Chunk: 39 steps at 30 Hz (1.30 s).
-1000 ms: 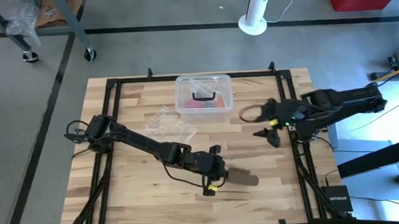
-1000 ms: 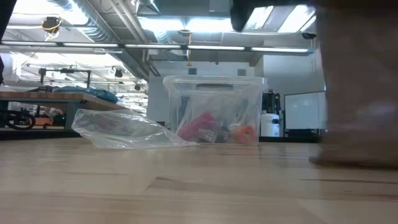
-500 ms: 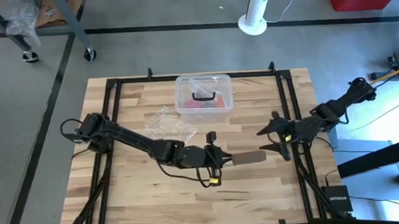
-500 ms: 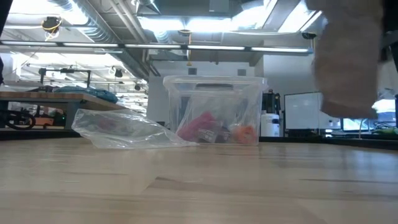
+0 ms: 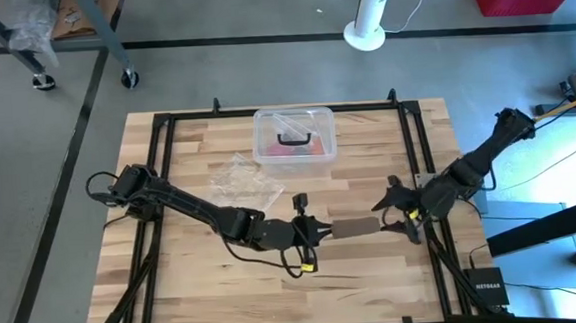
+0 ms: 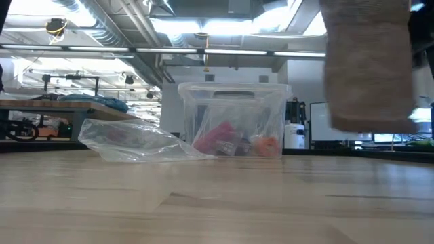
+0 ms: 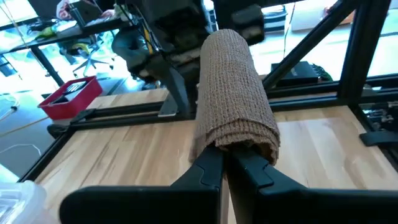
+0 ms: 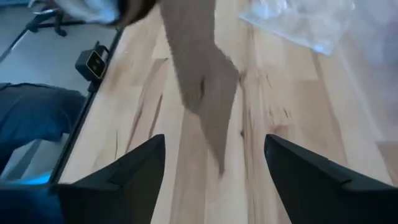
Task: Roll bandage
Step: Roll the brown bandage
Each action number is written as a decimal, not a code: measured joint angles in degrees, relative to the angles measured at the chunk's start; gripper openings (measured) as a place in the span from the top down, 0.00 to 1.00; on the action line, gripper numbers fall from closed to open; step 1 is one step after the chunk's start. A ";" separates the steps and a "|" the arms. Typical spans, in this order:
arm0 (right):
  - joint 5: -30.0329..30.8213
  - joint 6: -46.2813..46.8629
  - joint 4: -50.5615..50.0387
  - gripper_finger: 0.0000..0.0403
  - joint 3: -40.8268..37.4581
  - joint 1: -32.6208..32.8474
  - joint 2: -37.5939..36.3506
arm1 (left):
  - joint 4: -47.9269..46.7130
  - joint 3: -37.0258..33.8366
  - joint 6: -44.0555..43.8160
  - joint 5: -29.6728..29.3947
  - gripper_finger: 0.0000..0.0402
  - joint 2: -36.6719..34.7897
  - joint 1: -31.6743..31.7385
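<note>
— What's the table (image 5: 175,279) I'm working over?

— Pale wood planks, butcher-block style, with a black frame (image 5: 413,164) laid on top.

— And what's sitting on it?

— A clear box (image 5: 294,137) with a black handle, near the far edge, about the middle. From my low view I see red and orange items inside it. Just beside it, toward my left arm's side, lies a crumpled clear bag (image 5: 241,178), flat on the wood.

— Do they touch?

— In the low view the bag overlaps the box front; contact I can't tell.
</note>
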 joint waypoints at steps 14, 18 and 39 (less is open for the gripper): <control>15.06 -9.73 38.05 0.38 -17.90 4.36 2.73 | 3.28 0.00 -0.35 -0.09 1.00 0.00 -0.15; 16.58 -14.30 41.19 0.55 -18.20 4.34 4.58 | 5.18 0.00 -0.13 0.06 1.00 0.00 -0.15; 20.95 -27.93 57.93 0.99 -18.19 4.38 17.08 | 33.08 0.00 11.21 10.82 1.00 -0.28 -0.36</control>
